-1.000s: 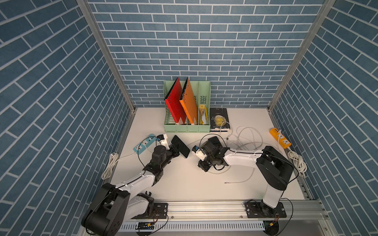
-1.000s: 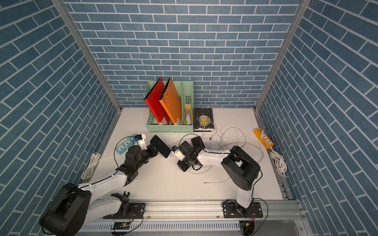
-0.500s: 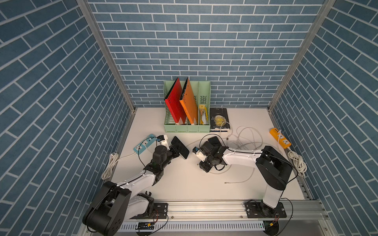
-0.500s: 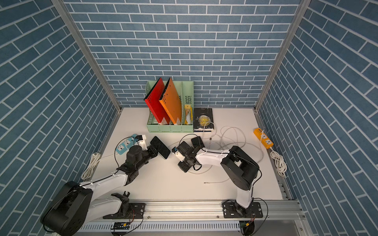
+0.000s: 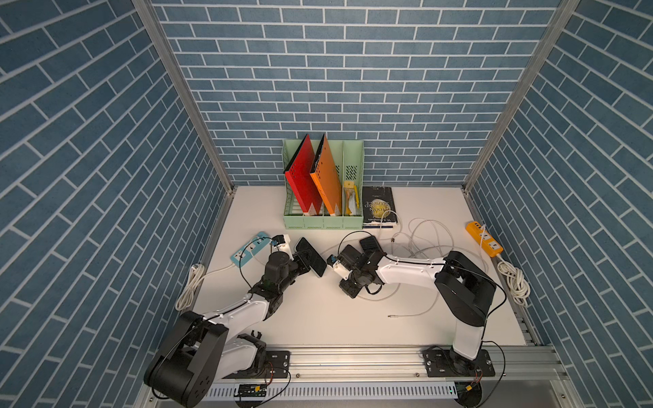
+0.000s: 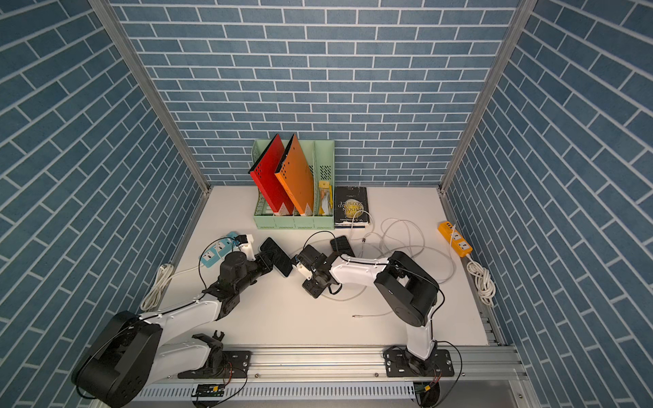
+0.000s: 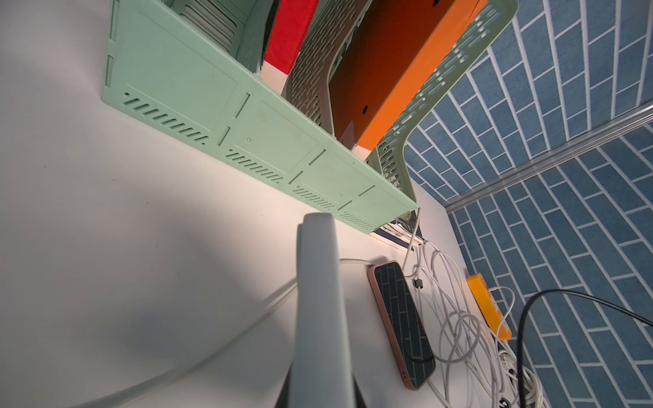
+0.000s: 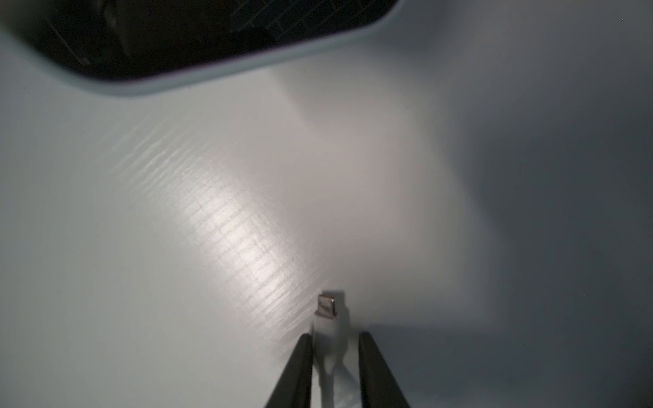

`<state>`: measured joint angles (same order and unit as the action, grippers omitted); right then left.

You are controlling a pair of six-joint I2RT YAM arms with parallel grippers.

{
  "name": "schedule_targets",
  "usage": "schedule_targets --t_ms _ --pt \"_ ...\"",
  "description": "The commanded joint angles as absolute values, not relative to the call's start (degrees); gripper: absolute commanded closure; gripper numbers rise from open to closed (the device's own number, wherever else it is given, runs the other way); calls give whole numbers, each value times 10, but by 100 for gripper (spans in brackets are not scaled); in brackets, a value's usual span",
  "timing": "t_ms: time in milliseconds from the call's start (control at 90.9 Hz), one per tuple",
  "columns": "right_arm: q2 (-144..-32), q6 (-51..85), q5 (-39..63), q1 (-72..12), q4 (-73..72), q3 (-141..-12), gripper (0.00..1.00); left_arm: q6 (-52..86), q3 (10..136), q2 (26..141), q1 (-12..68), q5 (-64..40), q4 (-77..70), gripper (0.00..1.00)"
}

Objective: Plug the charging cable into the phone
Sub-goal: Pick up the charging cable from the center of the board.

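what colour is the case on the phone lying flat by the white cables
Pinkish tan; the case shows best in the left wrist view.

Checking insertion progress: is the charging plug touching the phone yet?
Apart. The right wrist view shows the plug loose between the right gripper's open fingers, with bare table between it and the phone.

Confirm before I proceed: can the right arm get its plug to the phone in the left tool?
Probably yes: only bare table separates the plug between the right tool's open fingers, not yet gripped, from the phone the left tool holds; port alignment is unclear.
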<state>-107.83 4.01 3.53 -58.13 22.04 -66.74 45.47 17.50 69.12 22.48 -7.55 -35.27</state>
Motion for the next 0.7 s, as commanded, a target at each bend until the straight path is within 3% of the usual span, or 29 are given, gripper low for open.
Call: schedule_targets --t_ms 0,418,693 --pt "-1112 40 13 -591 290 -665 75 446 190 686 224 -77 -375 100" --pt "-1128 51 -4 -613 335 -676 73 444 192 691 223 -76 -372 100" --pt "-1138 53 -10 -614 352 -679 84 445 194 693 223 -77 -373 100"
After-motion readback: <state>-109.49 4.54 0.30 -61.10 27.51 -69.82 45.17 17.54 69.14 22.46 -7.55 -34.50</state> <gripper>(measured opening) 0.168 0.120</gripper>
